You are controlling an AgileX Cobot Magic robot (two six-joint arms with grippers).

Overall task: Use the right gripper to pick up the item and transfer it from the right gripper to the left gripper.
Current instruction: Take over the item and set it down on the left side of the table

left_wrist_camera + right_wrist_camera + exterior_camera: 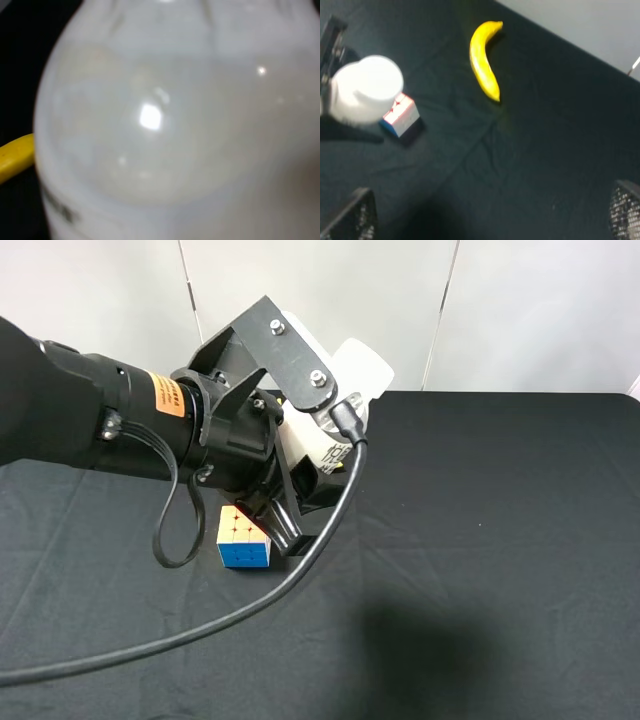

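Black cloth covers the surface (520, 540), with pale wall panels (540, 310) behind it. Largest in the high view is the left arm (90, 410), thick and black with an orange sticker (165, 395), reaching in from the left while a black cable (300, 570) loops down from it across the cloth. The left gripper (305, 425) has its jaws clenched on the item (362, 370) - the white bottle is held clear of the surface between the flat bolted plates, its cap end pointing up and to the right. In the left wrist view the bottle's pale body fills nearly everything.

The right gripper (492, 200) is seen only in its own wrist view - its jaws are spread wide and nothing lies between them. A yellow banana (484, 60) lies on the cloth, well apart from the bottle. A multicoloured puzzle cube (243, 538) sits on the surface just below the left gripper.
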